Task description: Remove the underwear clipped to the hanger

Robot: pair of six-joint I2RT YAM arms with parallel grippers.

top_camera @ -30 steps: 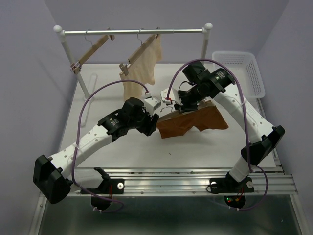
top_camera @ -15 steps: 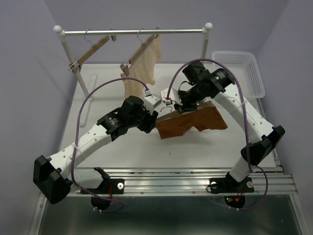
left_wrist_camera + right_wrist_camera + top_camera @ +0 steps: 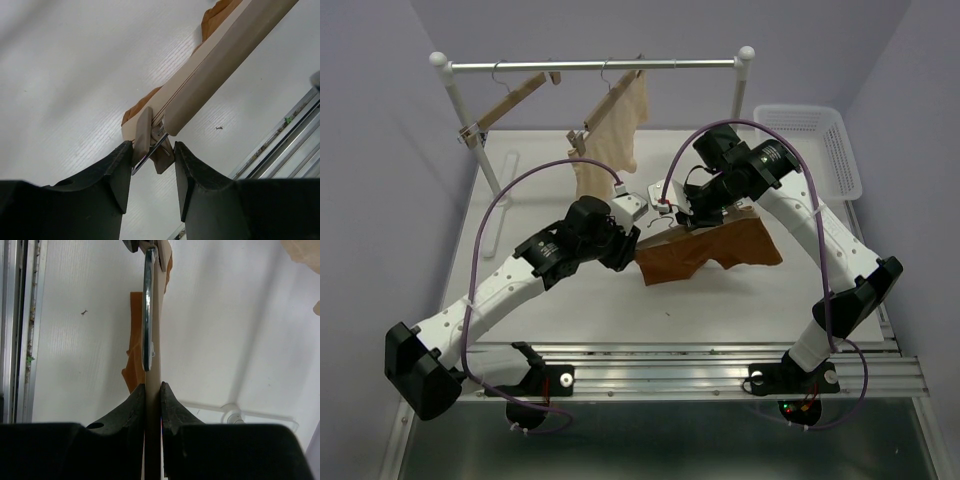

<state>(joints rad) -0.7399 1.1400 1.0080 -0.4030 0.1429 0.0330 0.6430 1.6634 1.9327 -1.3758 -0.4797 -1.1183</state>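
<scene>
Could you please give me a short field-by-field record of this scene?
left end effector: fingers pressed on either side of the end clip
right end effector: clamped on the hanger bar
underwear: below the hanger, hanging from its clips
rack: holds a cream garment

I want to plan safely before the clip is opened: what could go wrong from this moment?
1. The left pincer meets the clip only with its tips. It may slip off, and the clip would stay shut on the underwear.
2. The right pincer grips the hanger on its thin edge, so the bar could twist when the left one presses.
</scene>
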